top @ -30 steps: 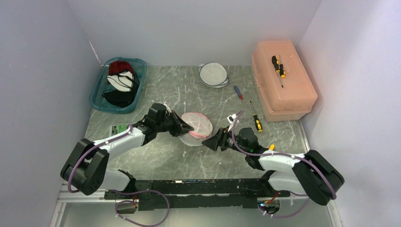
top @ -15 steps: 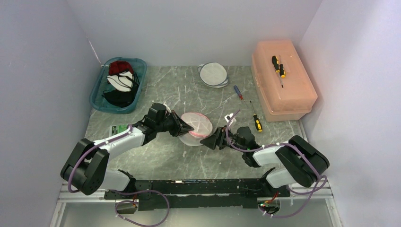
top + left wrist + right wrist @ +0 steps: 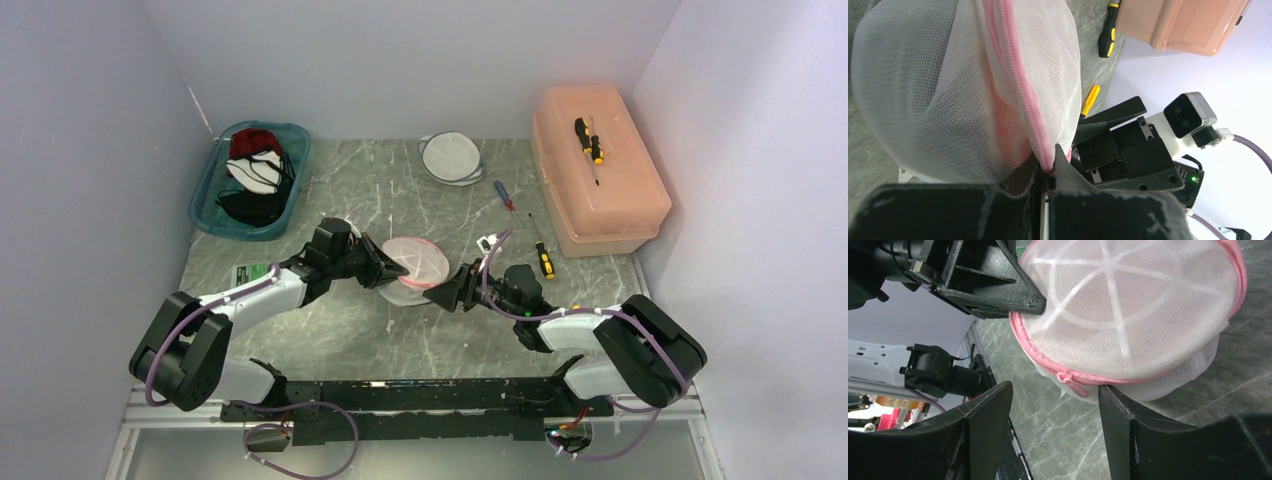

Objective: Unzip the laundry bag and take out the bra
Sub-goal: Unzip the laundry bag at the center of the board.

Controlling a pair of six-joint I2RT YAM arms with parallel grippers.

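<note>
While R gripper [image 3: 1053, 392] hangs open, jaws either side of zip pull [image 3: 1071, 382], centre on tab before pinching, then draw along pink track [image 3: 1128, 381]. Laundry bag [image 3: 415, 262] at centre of table [image 3: 350, 330], betw. grippers; zip looks shut, bra not made out thru mesh. L gripper [image 3: 1046, 172] clamped on same track, bag's left side: use as anchor.

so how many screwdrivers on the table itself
2: blue-handled screwdriver mid-back, yellow-and-black screwdriver beside the pink box. A yellow handle near the right arm may be a third.

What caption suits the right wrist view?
Open right gripper flanks the pink zipper pull of the laundry bag; left gripper pinches its seam.
</note>
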